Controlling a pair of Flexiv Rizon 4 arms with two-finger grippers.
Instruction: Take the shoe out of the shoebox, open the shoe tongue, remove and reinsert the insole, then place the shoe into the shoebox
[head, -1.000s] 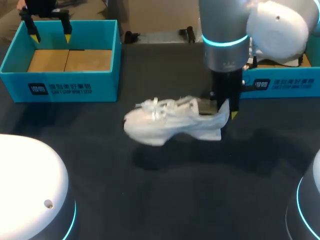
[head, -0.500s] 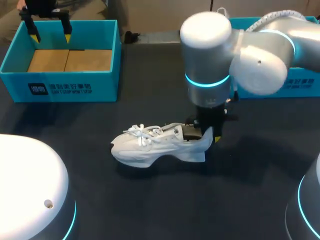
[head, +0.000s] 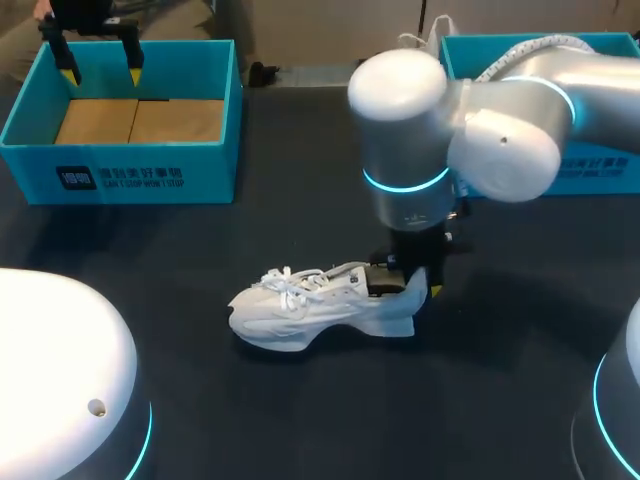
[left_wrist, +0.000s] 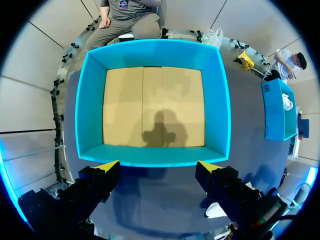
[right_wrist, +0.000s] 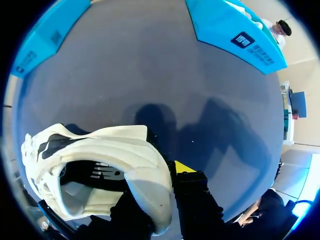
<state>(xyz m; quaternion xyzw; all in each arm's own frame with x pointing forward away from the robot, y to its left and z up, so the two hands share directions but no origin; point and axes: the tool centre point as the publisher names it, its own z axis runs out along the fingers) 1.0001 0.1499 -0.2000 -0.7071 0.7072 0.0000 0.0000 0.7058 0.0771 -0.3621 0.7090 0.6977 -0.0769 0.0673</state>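
Note:
A white laced shoe (head: 310, 305) lies low over the dark table (head: 200, 400) near its middle, toe pointing left. My right gripper (head: 412, 284) comes down from above and is shut on the shoe's heel collar. In the right wrist view one finger is inside the shoe (right_wrist: 100, 165) and the yellow-tipped finger (right_wrist: 183, 167) is outside the heel. Whether the sole touches the table I cannot tell. My left gripper (head: 100, 62) hangs open over the empty teal shoebox (head: 120, 170) at the back left. Its cardboard floor (left_wrist: 152, 107) shows ahead of the left gripper (left_wrist: 159, 167).
A second teal box (head: 590, 170) stands at the back right, also seen in the right wrist view (right_wrist: 235, 35). White arm housings fill the front left corner (head: 60, 380) and the front right edge (head: 620, 420). Bare table lies in front of the shoe.
My right arm has carried the shoe from beside the right box forward and left, and lowered it to the table's middle. The left arm has not moved.

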